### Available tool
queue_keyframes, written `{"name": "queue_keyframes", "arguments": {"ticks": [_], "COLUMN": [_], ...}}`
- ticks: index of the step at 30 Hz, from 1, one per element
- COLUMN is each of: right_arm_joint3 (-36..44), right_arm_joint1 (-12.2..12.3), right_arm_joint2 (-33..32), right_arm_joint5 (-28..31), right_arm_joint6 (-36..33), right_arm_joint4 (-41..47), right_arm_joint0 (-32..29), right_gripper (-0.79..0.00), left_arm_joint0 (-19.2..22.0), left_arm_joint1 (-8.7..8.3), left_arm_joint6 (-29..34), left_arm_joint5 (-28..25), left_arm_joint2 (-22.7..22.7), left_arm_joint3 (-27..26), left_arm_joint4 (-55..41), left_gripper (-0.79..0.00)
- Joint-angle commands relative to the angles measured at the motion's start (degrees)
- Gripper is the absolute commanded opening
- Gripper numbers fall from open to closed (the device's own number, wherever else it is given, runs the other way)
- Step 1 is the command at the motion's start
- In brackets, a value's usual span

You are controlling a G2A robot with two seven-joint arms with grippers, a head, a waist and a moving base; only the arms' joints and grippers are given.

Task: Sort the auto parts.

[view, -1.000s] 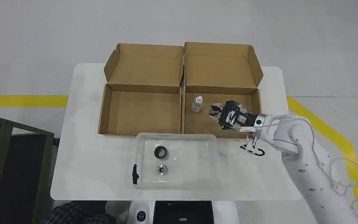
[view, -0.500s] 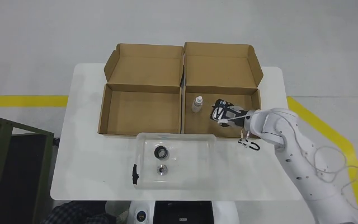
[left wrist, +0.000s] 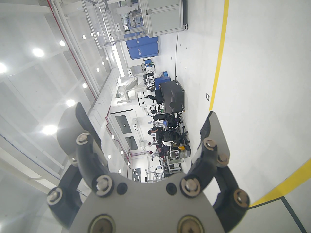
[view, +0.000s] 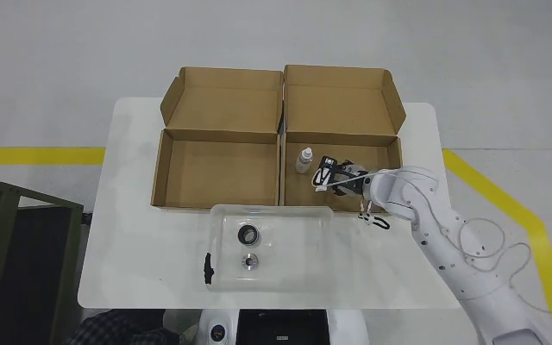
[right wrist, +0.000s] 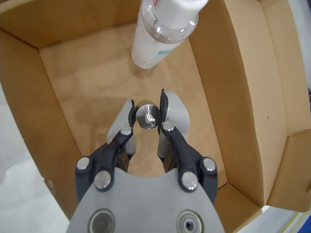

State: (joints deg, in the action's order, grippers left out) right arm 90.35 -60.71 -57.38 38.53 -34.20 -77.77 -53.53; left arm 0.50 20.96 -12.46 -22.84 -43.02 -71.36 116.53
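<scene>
Both jaws of our right gripper [right wrist: 147,111] are pinching a small metal part [right wrist: 147,120] inside the right cardboard box [right wrist: 243,73] | clear bottle [right wrist: 165,22] is standing upright just ahead | our left gripper [left wrist: 145,117] is gaping, empty.

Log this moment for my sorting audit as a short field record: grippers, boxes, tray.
right gripper: shut on a metal cylinder, over the right cardboard box floor
left gripper: open, empty, facing the room
bottle: white-capped, upright in the right cardboard box, apart from the metal cylinder
left cardboard box: lid open, beside the right one
clear tray: holds a dark ring and a round metal part, apart
black part: at the tray's edge; inside or outside, cannot tell
</scene>
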Motion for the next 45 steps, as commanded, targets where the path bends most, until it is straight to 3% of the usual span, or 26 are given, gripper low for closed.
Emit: {"name": "queue_keyframes", "arguments": {"ticks": [1, 4, 5, 7, 10, 19, 32, 45], "right_arm_joint3": [-0.49, -0.93, -1.01, -1.12, -1.24, 2.40, 17.19, 25.78], "right_arm_joint1": [-0.18, -0.40, -0.47, -0.58, -0.69, -0.36, 1.19, 0.91], "right_arm_joint2": [0.52, 1.11, 1.24, 1.41, 1.54, -1.29, -8.35, -3.40], "right_arm_joint5": [-0.30, -0.66, -0.75, -1.00, -1.08, -1.83, -1.45, -0.09], "right_arm_joint6": [0.11, 0.09, 0.09, 0.00, -0.10, 0.47, -0.58, 2.23], "right_arm_joint4": [-0.23, -0.53, -0.53, -0.55, -0.51, 1.36, 6.94, 10.43], "right_arm_joint0": [0.33, 0.74, 0.84, 0.99, 1.15, -0.05, -7.89, -13.43], "right_gripper": [-0.785, -0.785, -0.742, -0.508, -0.416, -0.342, -0.314, -0.320], "left_arm_joint0": [0.00, 0.00, 0.00, 0.00, 0.00, 0.00, 0.00, 0.00], "left_arm_joint1": [0.00, 0.00, 0.00, 0.00, 0.00, 0.00, 0.00, 0.00], "left_arm_joint6": [0.00, 0.00, 0.00, 0.00, 0.00, 0.00, 0.00, 0.00], "left_arm_joint5": [0.00, 0.00, 0.00, 0.00, 0.00, 0.00, 0.00, 0.00], "left_arm_joint2": [0.00, 0.00, 0.00, 0.00, 0.00, 0.00, 0.00, 0.00], "left_arm_joint3": [0.00, 0.00, 0.00, 0.00, 0.00, 0.00, 0.00, 0.00], "left_arm_joint4": [0.00, 0.00, 0.00, 0.00, 0.00, 0.00, 0.00, 0.00], "left_gripper": [0.000, 0.000, 0.000, 0.000, 0.000, 0.000, 0.000, 0.000]}}
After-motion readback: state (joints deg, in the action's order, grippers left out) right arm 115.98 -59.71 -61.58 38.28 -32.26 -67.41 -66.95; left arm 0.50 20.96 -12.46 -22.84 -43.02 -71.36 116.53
